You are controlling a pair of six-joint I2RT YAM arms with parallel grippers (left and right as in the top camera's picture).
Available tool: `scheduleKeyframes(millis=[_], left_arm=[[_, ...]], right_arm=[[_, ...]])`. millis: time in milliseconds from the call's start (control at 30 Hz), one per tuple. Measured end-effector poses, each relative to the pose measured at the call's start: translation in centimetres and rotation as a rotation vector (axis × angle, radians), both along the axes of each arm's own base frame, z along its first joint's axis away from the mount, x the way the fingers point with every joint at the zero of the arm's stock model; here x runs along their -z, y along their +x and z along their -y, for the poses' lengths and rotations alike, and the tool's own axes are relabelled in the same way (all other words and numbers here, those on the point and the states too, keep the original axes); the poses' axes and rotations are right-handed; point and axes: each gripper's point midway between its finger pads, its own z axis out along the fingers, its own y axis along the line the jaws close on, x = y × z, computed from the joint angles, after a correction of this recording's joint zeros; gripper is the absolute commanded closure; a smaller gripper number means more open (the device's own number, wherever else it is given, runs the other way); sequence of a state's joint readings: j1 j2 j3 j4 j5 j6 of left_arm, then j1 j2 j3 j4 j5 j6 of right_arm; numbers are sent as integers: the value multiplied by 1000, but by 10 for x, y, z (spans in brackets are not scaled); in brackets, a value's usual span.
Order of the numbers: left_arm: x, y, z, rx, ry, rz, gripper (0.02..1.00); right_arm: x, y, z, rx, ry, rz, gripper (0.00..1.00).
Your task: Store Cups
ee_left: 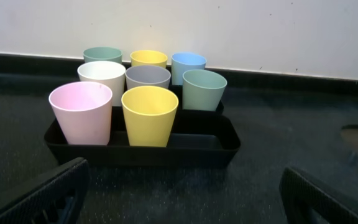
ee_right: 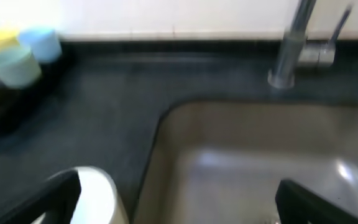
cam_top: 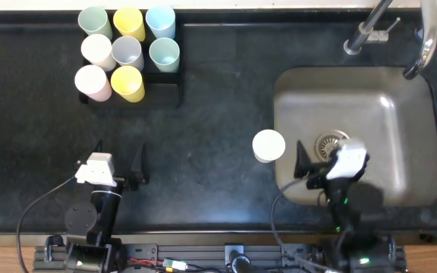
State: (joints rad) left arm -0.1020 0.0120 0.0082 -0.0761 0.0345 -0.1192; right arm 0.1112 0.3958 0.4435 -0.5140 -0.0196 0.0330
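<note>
Nothing to read here: no text, label, number or sign comes through on the plain cups [ee_left: 149, 115], the black tray [ee_left: 142, 153], the dark bench [cam_top: 218, 114] or the sink [cam_top: 389, 95].

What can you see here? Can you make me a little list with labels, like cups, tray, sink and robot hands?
stored: eight cups upright in the black tray
free spot: one, at the tray corner beside the yellow cup
left out: white cup on the counter, next to the sink
left hand: open, facing the tray
right hand: open, by the white cup
</note>
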Motion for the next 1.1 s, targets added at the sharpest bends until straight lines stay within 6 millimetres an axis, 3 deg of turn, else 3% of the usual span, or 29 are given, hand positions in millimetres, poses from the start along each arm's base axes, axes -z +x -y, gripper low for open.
scheduleKeyframes(millis=[67, 133, 267, 367, 533, 633, 833, 1100], left_arm=[[0, 0, 0, 0, 0, 0, 18], [0, 0, 0, 0, 0, 0, 18], [0, 0, 0, 1, 0, 0, 18], [0, 0, 0, 1, 0, 0, 18], [0, 0, 0, 1, 0, 0, 18], [0, 0, 0, 1, 0, 0, 18], [0, 0, 0, 1, 0, 0, 18], [0, 0, 0, 1, 0, -1, 18]], right_arm=[[-33, 3, -5, -13, 22, -101, 3], [-54, 3, -12, -42, 44, -230, 3], [-66, 6, -25, -89, 64, -502, 5], [-43, 9, -30, -113, 48, -724, 3], [24, 5, -34, -152, 21, -1106, 3], [52, 6, -35, -167, 7, -1235, 1], [80, 22, -40, -180, -58, -1264, 58], [104, 40, -39, -174, -124, -1255, 303]])
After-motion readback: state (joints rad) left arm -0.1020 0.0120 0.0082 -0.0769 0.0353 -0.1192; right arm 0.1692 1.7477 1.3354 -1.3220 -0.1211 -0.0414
